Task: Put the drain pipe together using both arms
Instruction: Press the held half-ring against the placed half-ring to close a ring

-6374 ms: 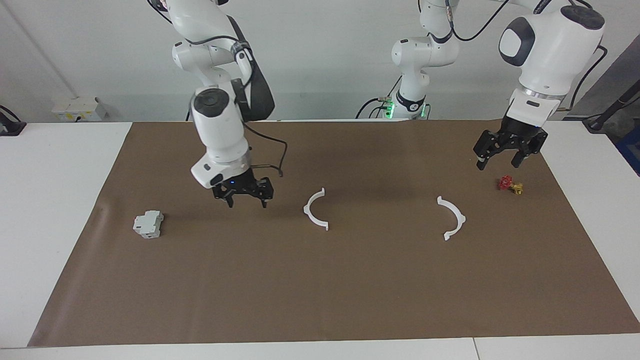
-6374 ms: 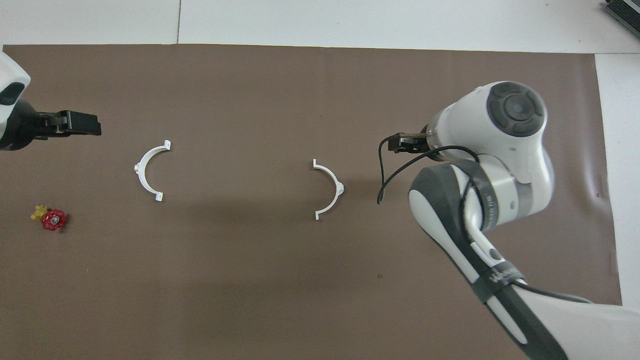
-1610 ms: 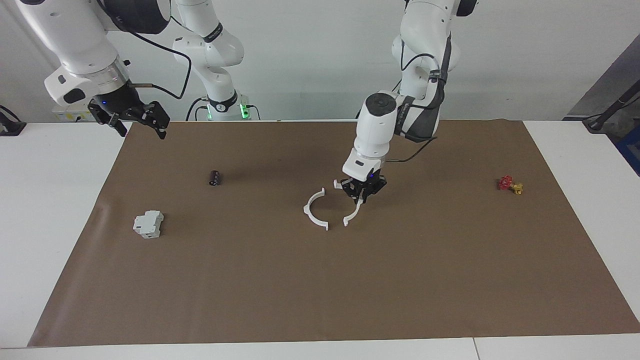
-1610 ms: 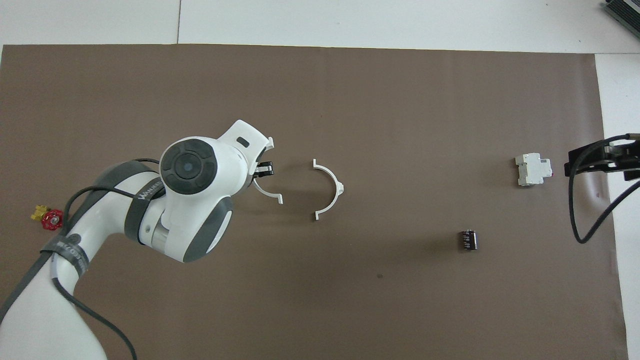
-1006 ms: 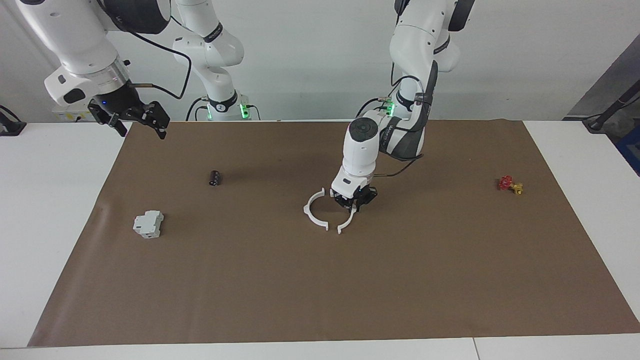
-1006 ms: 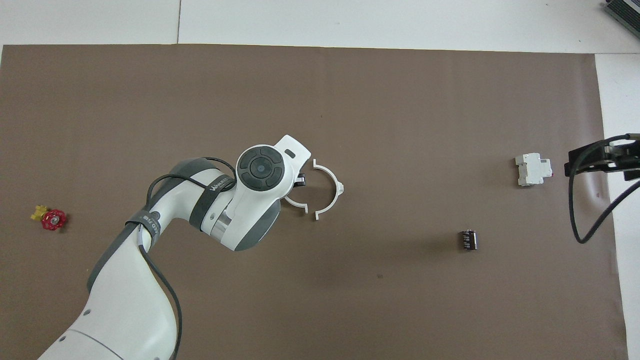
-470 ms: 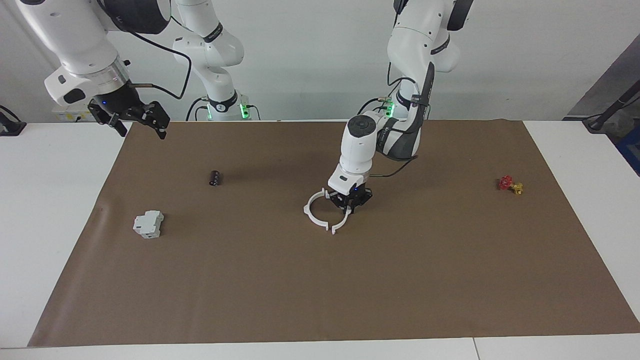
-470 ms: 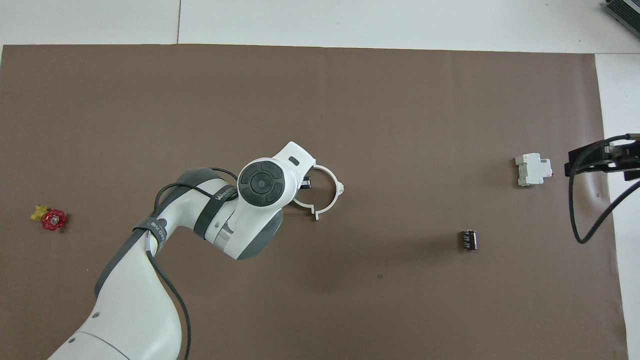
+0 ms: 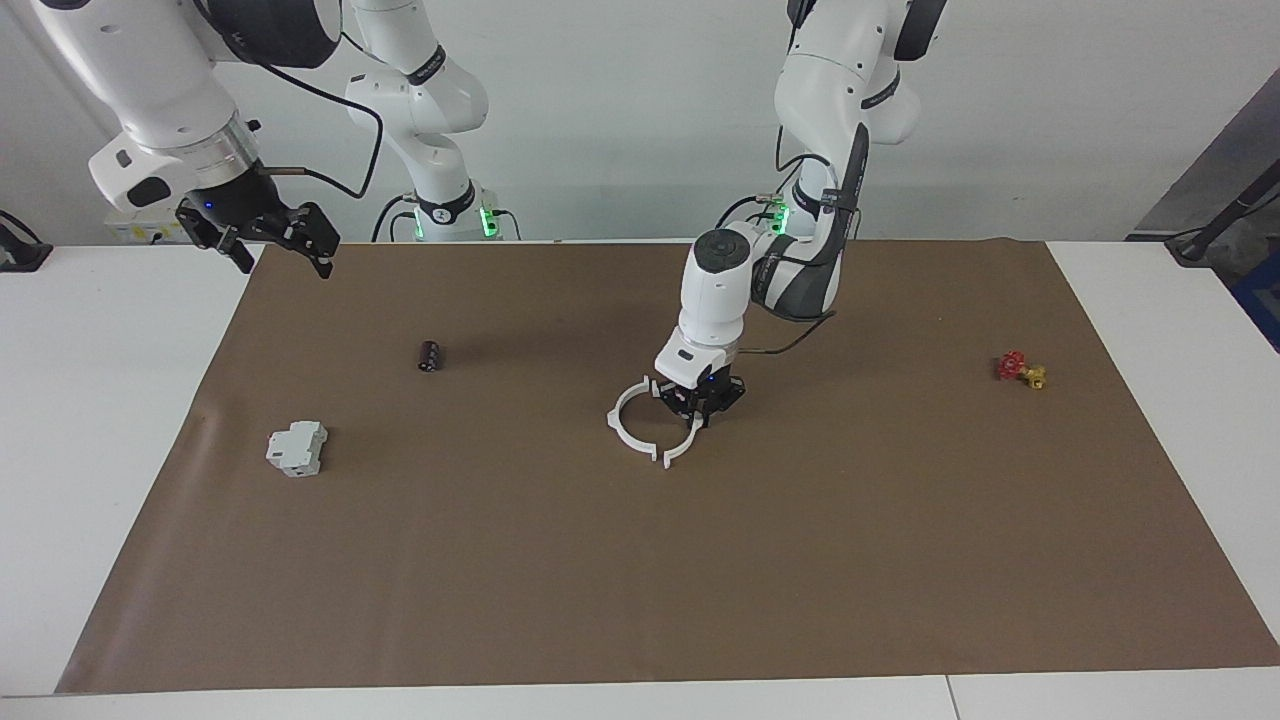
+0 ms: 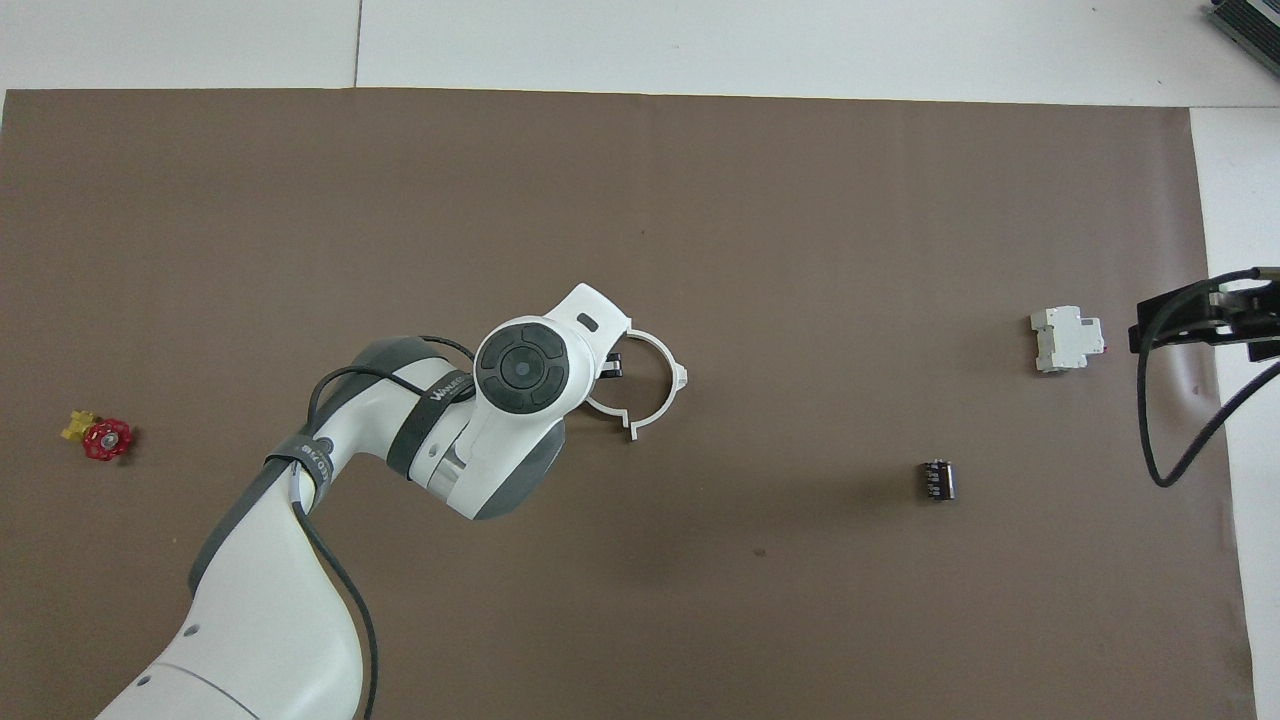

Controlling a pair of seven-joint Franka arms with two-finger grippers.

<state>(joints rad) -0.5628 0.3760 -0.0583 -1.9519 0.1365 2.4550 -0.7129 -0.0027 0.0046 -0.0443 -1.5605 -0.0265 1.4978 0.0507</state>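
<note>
Left claw (image 9: 697, 407) is clenched on one white half-ring (image 9: 684, 444) of the drain pipe, low at the brown mat (image 9: 700, 560) near the middle of the worktop (image 9: 100, 400). In the overhead view the left claw (image 10: 612, 364) is mostly covered by its own wrist; only the black tips show inside the ring outline.

The held half-ring (image 10: 601, 404) is set against the second half-ring (image 9: 628, 428), which lies flat on the mat just beside the claw, toward the right arm's end. Together a near-closed ring is formed. The ends nearer the robots are side by side. At the ends farther from the robots, the two end tabs sit just beside each other; whether they touch cannot be told. In the overhead view the second half-ring (image 10: 660, 375) is seen with its outer tab pointing toward the right arm's end.

Well apart from the left claw, toward the left arm's end: a small red and yellow valve (image 9: 1020, 370) on the mat.

Toward the right arm's end: a small black cylinder (image 9: 429, 355), then a grey-white boxy block (image 9: 297, 448), both on the mat.

Right claw (image 9: 262, 243) is held raised over the mat's edge at the right arm's end, released, nothing in it. The right arm waits.
</note>
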